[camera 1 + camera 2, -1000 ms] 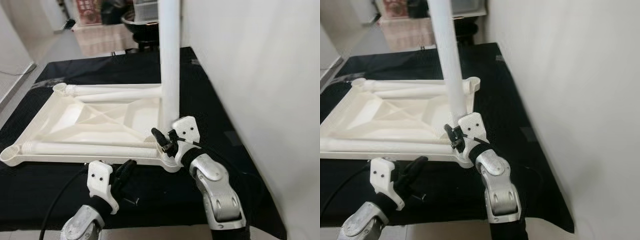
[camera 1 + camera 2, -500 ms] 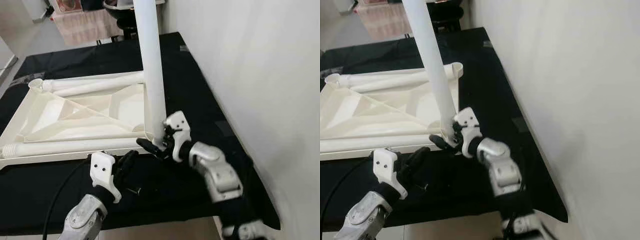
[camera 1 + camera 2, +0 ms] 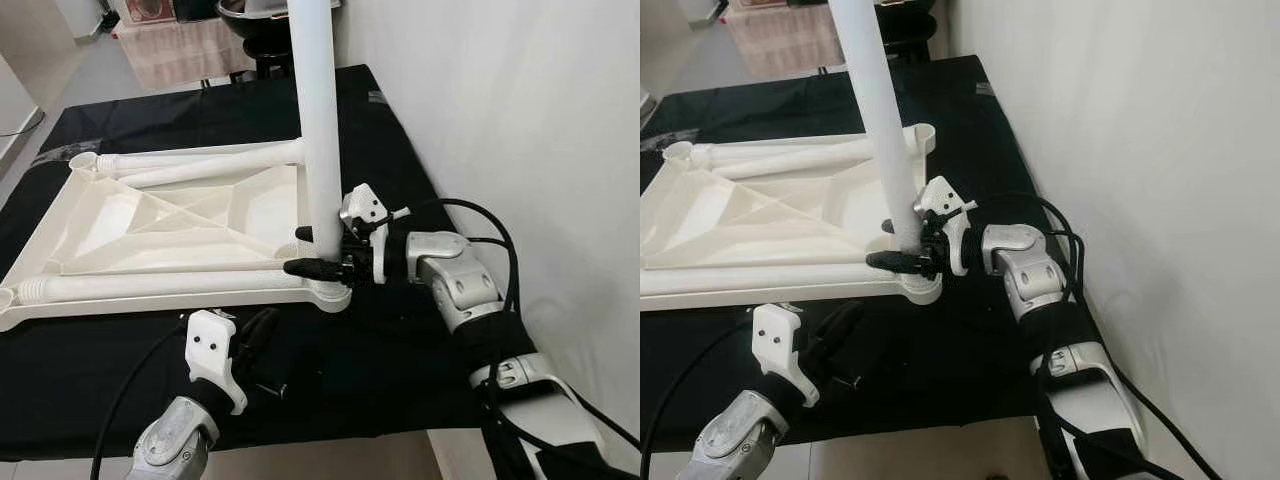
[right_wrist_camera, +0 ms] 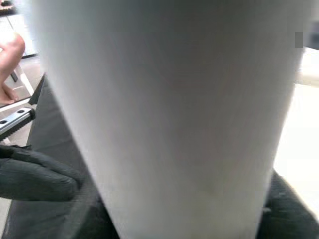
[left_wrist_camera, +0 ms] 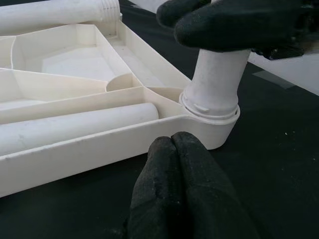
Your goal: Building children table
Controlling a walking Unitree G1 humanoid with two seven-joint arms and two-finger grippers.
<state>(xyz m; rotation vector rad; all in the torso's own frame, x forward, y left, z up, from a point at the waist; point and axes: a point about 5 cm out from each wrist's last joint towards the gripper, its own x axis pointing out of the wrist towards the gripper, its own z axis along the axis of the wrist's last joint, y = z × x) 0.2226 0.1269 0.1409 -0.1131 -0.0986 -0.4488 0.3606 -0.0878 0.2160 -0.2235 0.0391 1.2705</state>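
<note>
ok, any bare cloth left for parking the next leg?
Free: black cloth beyond the tabletop, and the strip between upright leg and wall. Crowded: the near corner, with right tool around the leg and left tool beside it.

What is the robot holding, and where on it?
The right gripper holds the upright white table leg near its bottom, just above the corner socket. The left gripper holds nothing.

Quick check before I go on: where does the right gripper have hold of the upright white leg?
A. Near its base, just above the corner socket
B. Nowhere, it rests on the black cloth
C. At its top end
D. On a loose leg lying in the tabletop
A: the right gripper has its jaws around the upright leg just above the corner socket of the upturned tabletop.
</note>
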